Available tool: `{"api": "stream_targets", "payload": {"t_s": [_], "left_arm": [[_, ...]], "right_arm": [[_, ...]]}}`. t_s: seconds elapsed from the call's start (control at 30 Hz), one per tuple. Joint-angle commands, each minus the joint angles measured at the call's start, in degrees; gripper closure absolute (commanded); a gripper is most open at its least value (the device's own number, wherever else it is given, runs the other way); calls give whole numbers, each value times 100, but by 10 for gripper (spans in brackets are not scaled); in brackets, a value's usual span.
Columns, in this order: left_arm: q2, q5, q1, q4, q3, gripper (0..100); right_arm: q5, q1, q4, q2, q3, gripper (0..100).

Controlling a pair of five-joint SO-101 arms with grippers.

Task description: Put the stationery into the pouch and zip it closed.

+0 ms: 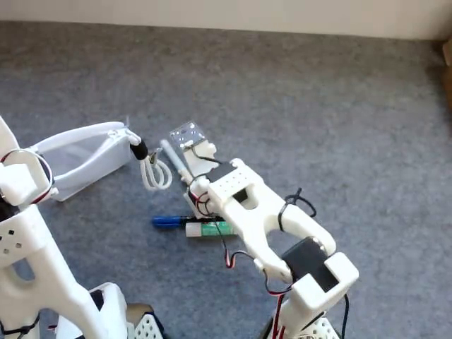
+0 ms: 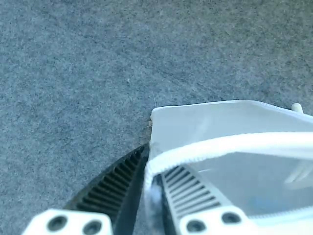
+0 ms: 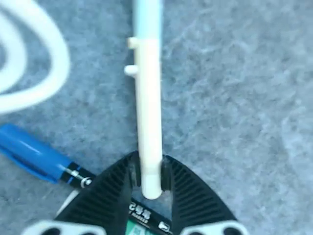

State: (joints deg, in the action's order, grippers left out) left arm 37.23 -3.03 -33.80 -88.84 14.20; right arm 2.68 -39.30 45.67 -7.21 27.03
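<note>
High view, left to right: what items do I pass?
Pouch → cord loop → white pen → glue stick; blue pen overlaps them, so left out.

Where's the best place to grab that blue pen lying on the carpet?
Probably its free blue end, coming straight down from above and pinching across the barrel. The blue pen lies flat on the grey carpet, so its long sides are open to a pinch from above. Its other end lies close beside the glue stick, which leaves little room there.
</note>
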Motion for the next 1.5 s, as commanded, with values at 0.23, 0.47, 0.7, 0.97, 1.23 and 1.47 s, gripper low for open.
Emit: {"api": "stream_targets", "payload": {"t_s": [0.23, 0.47, 0.7, 0.97, 1.23, 1.47], "left_arm": [[-13, -70, -40, 62, 22, 993], [-13, -70, -40, 70, 22, 993], [-40, -70, -40, 141, 31, 993], [-40, -70, -40, 132, 40, 993], [-40, -70, -40, 132, 40, 993], [-40, -70, -40, 141, 40, 993]], "right_arm": [[712, 831, 945, 760, -444, 988], [2092, 1262, 2273, 840, -752, 988], [3033, 1701, 3160, 831, -796, 988], [3051, 1692, 3248, 884, -813, 890], [2163, 1684, 3319, 892, -1367, 822], [1371, 1121, 3029, 831, -2009, 822]]}}
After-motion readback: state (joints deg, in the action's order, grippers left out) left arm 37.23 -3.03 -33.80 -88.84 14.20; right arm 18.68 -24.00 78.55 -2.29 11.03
